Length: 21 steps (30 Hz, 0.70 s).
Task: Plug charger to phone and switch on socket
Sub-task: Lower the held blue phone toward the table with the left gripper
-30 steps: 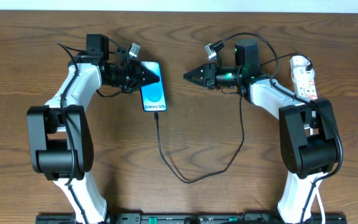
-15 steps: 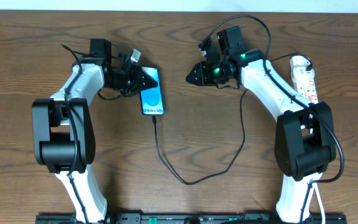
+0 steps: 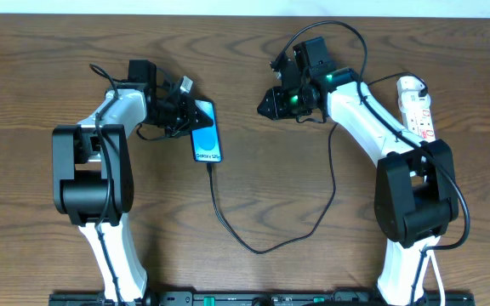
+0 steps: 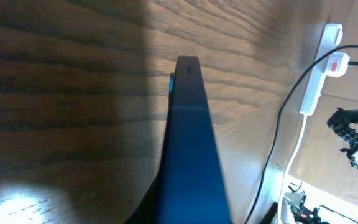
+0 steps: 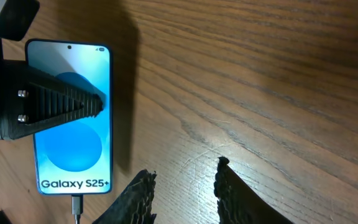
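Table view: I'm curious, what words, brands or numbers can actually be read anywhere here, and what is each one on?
"Galaxy S25+": on the phone, low on its blue screen.
Red marks on the socket: too small to read.
No other writing can be made out.

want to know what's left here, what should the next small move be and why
Probably lower the phone to the table with the left gripper and let go. The charger already looks seated in the bottom of the phone, which the left gripper pinches. The right gripper is open, empty and far from the socket.
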Motion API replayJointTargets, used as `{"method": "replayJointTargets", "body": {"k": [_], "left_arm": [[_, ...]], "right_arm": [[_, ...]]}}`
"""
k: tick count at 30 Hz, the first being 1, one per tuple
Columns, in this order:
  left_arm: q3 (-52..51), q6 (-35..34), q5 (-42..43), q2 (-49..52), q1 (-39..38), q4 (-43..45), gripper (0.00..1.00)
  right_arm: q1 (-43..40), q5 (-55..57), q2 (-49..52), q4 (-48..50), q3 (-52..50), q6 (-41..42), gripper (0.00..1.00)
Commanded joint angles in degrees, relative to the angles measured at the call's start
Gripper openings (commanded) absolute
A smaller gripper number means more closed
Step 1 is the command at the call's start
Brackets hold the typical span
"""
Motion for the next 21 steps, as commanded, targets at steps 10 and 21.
{"method": "replayJointTargets", "body": {"k": [10, 21], "left_arm": [[0.4, 0.0, -0.5, 3.9, 0.1, -0.6, 0.07], [0.4, -4.0, -5.3, 4.1, 0.1, -1.6, 0.08]], "right_arm": [[0.3, 1.2, -0.2, -1.0, 1.1, -0.9, 0.32], [0.3, 1.2, -0.2, -1.1, 1.1, -1.0, 0.32]]}}
